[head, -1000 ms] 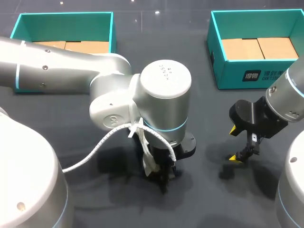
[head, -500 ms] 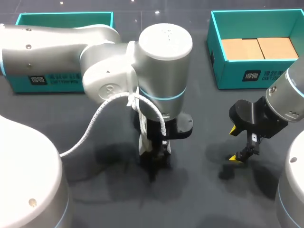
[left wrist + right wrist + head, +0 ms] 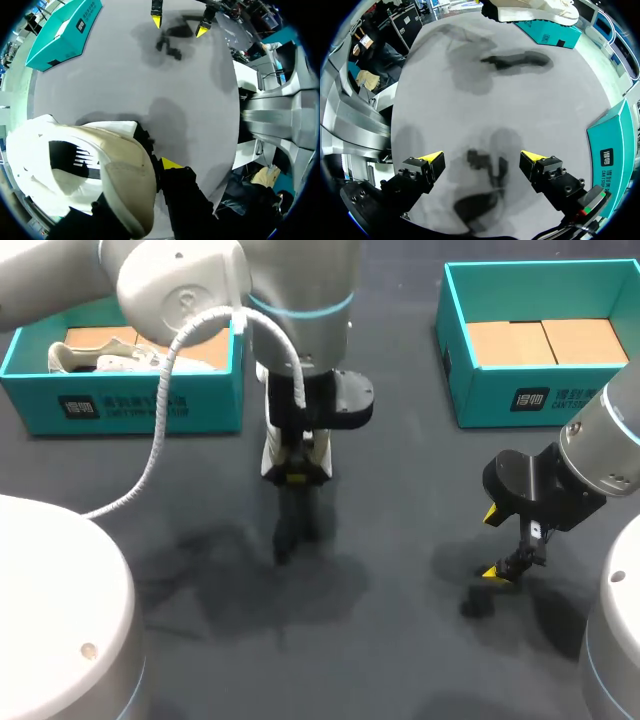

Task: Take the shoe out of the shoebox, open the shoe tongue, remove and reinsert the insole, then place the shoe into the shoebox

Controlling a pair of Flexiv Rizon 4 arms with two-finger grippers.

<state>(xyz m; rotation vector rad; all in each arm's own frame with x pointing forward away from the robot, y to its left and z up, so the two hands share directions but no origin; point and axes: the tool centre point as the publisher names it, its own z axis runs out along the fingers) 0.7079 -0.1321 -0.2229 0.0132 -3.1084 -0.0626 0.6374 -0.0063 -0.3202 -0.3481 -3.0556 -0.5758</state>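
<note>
A white shoe with a cream heel hangs above the dark table. My left gripper is shut on its heel edge; one yellow tip shows and the shoe hides the other. From the head view only slivers of this shoe show beneath the left wrist, between the two boxes. The left teal shoebox holds a second white shoe. My right gripper hangs open over the table at the right, nothing between its fingertips. The held shoe appears far ahead of it.
A second teal shoebox stands at the back right, with brown cardboard in its bottom. The left arm's white cable loops down beside the left box. The bare dark tabletop lies between the two grippers.
My left arm has swung from the front middle of the table toward the back, carrying the shoe. This uncovered the left shoebox and the shoe in it. The right arm has not moved.
</note>
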